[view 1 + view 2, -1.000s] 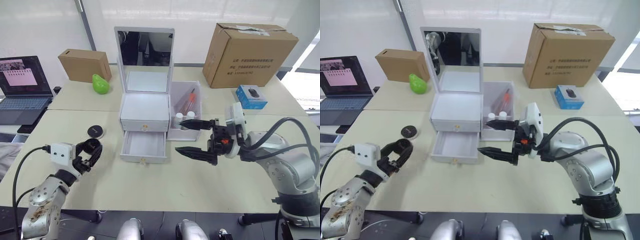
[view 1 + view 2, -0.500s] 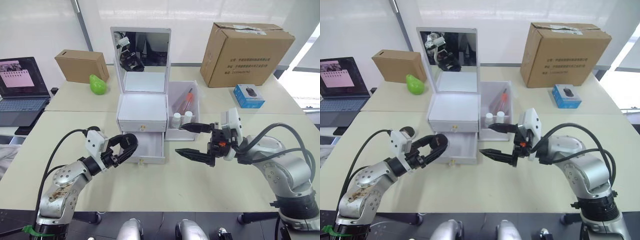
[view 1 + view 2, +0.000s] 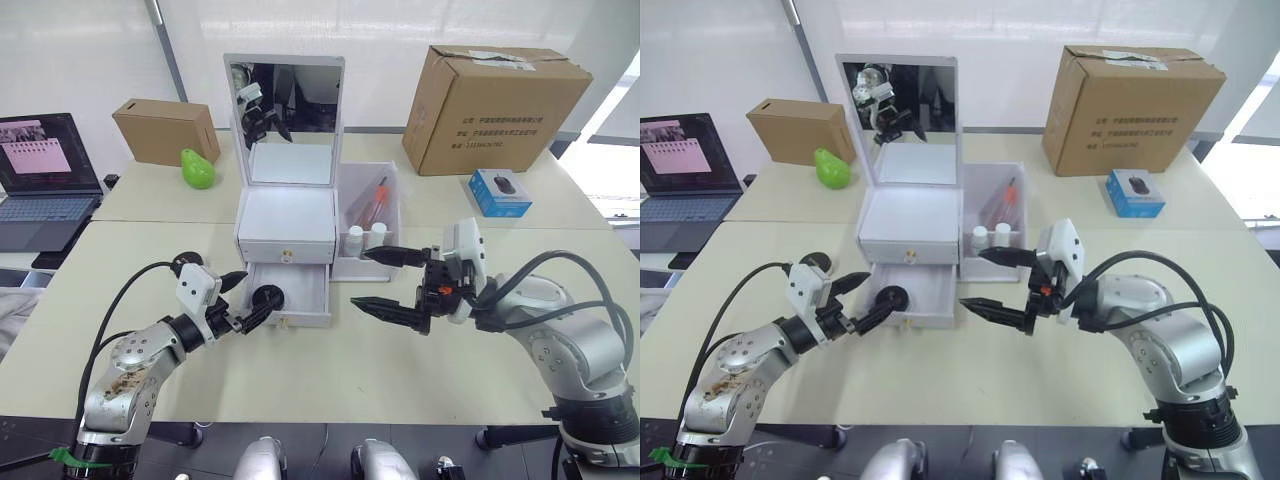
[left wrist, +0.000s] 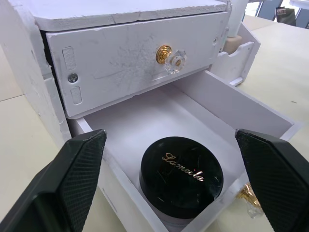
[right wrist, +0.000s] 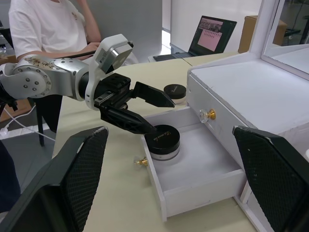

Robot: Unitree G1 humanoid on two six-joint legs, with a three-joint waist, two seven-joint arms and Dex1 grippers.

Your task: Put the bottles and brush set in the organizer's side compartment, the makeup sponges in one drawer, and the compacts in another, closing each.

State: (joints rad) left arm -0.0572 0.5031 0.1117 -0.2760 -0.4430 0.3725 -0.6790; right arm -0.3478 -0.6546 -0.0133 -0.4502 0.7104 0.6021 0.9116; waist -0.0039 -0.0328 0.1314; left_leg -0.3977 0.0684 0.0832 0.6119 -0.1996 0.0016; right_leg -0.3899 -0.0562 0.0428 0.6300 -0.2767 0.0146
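Black-lidded, one compact (image 4: 181,177) has been set in the open lower drawer (image 3: 290,292) at centre frame; the left gripper (image 3: 249,303) is spread beside it, released. The right gripper (image 3: 390,282), also spread, is held clear, centre-right.

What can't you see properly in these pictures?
- Upper drawer: shut, so its contents are hidden in the left wrist view.
- Second compact: partly behind the left gripper in the right wrist view.
- Bottles: only their white caps and upper bodies show above the side compartment wall, left eye view.
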